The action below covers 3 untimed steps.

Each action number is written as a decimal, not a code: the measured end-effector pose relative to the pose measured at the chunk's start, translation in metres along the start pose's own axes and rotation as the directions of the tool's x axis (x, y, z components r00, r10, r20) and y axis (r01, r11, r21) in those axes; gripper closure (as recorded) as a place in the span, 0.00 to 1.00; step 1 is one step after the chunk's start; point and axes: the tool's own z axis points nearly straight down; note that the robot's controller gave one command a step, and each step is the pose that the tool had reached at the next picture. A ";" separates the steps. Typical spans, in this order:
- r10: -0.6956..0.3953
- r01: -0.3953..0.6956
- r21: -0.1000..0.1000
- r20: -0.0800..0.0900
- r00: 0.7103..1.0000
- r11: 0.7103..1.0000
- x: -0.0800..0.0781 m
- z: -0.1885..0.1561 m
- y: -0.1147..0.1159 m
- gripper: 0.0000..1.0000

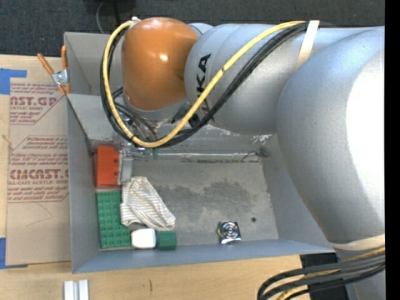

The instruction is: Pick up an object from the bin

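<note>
**Gripper beside orange block at bin's left wall**

Your gripper (127,162) sits low under the arm's orange wrist cover. You cannot tell whether it is spread or closed. It stands just beside the orange block (106,166) at the left wall of the bin (78,199). A striped cloth (145,205), green studded plate (109,220) and white block (143,238) fill the lower-left corner.
</note>
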 end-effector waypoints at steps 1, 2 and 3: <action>0.003 -0.003 -0.001 0.006 1.000 1.000 -0.001 -0.005 -0.001 0.00; -0.185 0.185 -0.001 0.011 0.983 0.983 0.001 0.010 -0.005 0.00; -0.461 0.461 0.002 0.012 0.888 0.888 0.035 0.067 -0.011 0.00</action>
